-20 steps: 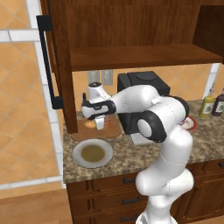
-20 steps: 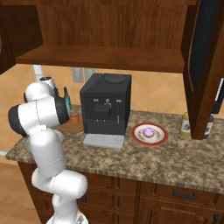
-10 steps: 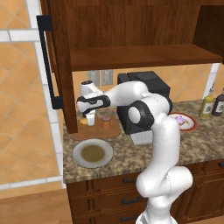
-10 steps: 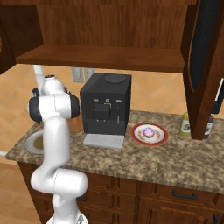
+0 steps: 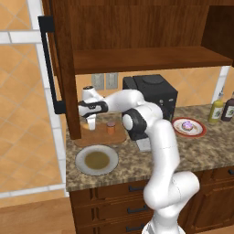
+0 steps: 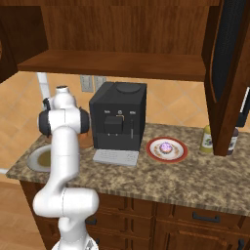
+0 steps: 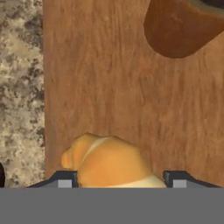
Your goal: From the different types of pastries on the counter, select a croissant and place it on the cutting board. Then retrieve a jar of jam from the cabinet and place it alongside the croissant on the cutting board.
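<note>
In the hand view the golden croissant (image 7: 107,164) lies on the reddish-brown cutting board (image 7: 109,87), between my two fingertips (image 7: 65,180), which stand wide apart on either side of it. My gripper (image 5: 91,124) is open and points straight down over the left end of the cutting board (image 5: 119,136). The orange-brown jar of jam (image 5: 110,128) stands upright on the same board just right of the gripper, and its side shows as the jar (image 7: 183,26). The round pink-purple pastry (image 5: 187,124) sits on a red-rimmed plate to the right.
A round grey-brown plate (image 5: 81,168) lies in front of the board near the counter edge. The black coffee machine (image 5: 157,98) stands right of the board. The open cabinet door (image 5: 61,68) with its black bar handle hangs close to my gripper's left. Bottles (image 5: 217,110) stand far right.
My arm's elbow has swung in toward the coffee machine and the hand has shifted slightly left and lower over the board. The jar has stayed in place.
</note>
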